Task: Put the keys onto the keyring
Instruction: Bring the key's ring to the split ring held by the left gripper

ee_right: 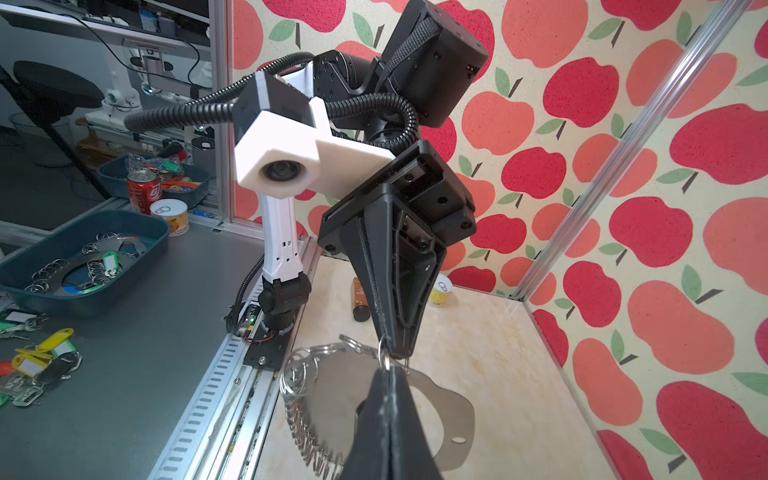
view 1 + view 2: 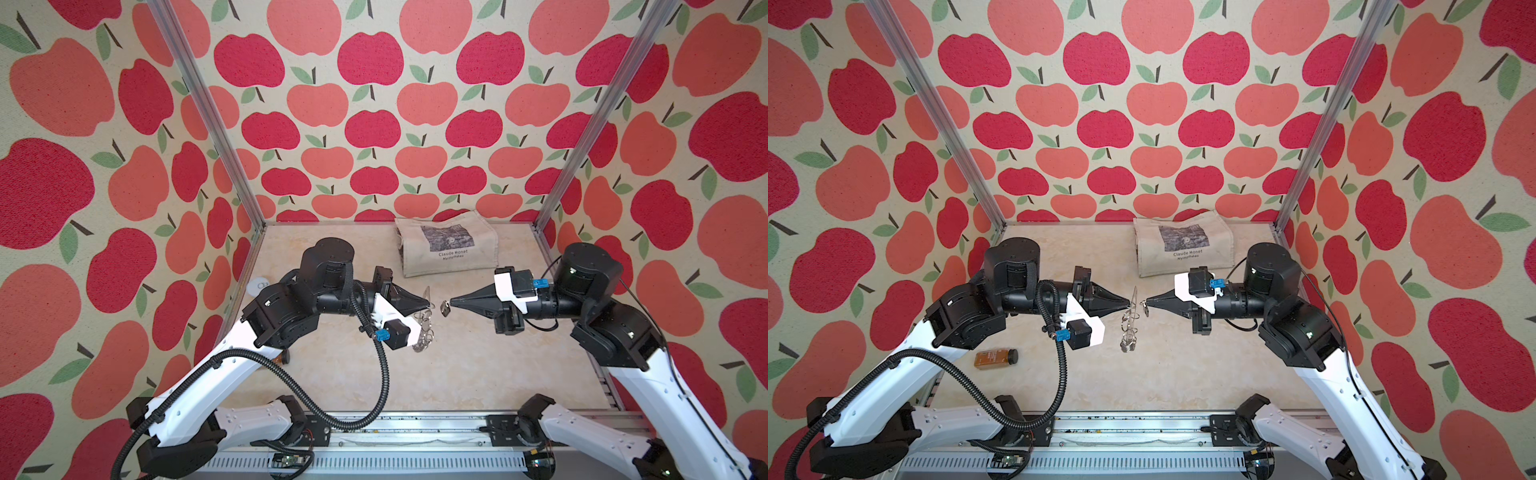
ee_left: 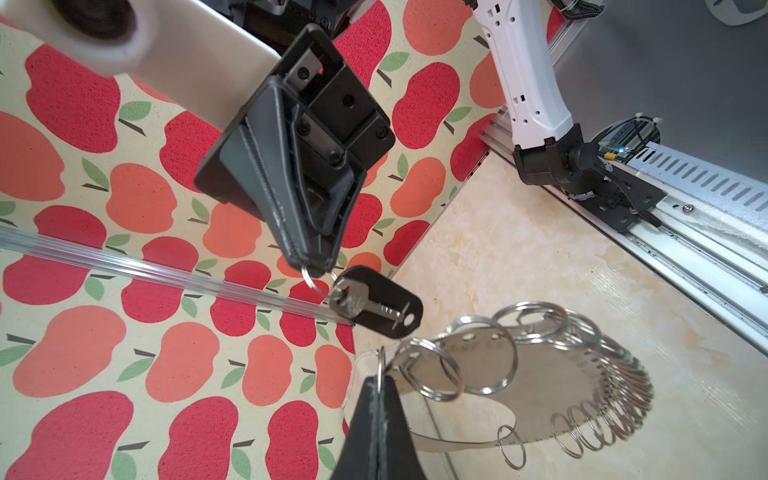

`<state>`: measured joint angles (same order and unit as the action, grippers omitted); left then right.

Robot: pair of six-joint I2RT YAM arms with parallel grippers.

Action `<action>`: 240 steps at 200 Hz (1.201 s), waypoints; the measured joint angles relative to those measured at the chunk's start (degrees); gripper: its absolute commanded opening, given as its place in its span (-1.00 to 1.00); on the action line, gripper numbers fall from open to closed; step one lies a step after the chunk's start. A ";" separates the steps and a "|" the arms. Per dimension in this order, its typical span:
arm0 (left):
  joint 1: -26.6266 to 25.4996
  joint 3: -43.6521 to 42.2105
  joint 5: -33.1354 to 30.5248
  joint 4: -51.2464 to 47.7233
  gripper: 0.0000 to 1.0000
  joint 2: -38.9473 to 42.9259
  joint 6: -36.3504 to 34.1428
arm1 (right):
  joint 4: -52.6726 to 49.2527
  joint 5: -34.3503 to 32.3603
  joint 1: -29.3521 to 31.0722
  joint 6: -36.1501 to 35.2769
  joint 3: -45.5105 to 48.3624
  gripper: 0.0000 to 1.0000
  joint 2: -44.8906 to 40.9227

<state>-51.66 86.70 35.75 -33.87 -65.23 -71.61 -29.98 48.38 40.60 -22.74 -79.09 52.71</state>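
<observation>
The keys (image 3: 376, 307) come to one small silver key (image 3: 361, 301) lying across one black oblong tag (image 3: 388, 326) with a small hole at its far end. Both hang from one thin wire loop (image 3: 309, 277). My right jaws are closed tight on that loop, so the bundle dangles from their tip in the air over the bench (image 2: 478, 374). In both top views it is a small dark speck (image 2: 444, 308) (image 2: 1145, 309) in the gap between my two tips.

The keyring (image 3: 540, 386) is one flat curved plate. The face it turns to the left wrist view is grey and shiny, with small holes punched along its edge. Silver rings (image 3: 482, 357) fringe that edge: a few hang loose and separate, and the rest are packed too closely for me to count. My left jaws are fully closed on one ring at the plate's end, and the plate hangs from them clear of the bench, edge-on in both top views (image 2: 424, 332) (image 2: 1128, 330).

The tag is just beside the nearest ring. I cannot tell whether they touch.

On the bench are one tote bag (image 2: 446, 245) at the back, one amber bottle (image 2: 995, 358) lying on its side, and one yellow can (image 1: 440, 293).
</observation>
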 measured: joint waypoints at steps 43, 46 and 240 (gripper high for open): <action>-1.88 -3.76 -0.39 5.53 -1.00 1.25 0.20 | -0.17 -2.69 2.62 -1.49 1.07 -1.00 -2.75; -1.99 -3.98 -0.39 5.95 -1.00 1.33 0.26 | -0.17 -2.86 2.84 -1.51 1.07 -1.00 -2.86; -5.55 -8.00 1.11 13.11 -1.00 8.00 5.62 | -1.09 -18.53 20.20 -12.81 -1.18 -1.00 -2.99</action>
<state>-57.21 78.70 36.86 -20.75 -57.23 -66.00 -31.07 29.85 60.80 -35.55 -80.27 49.71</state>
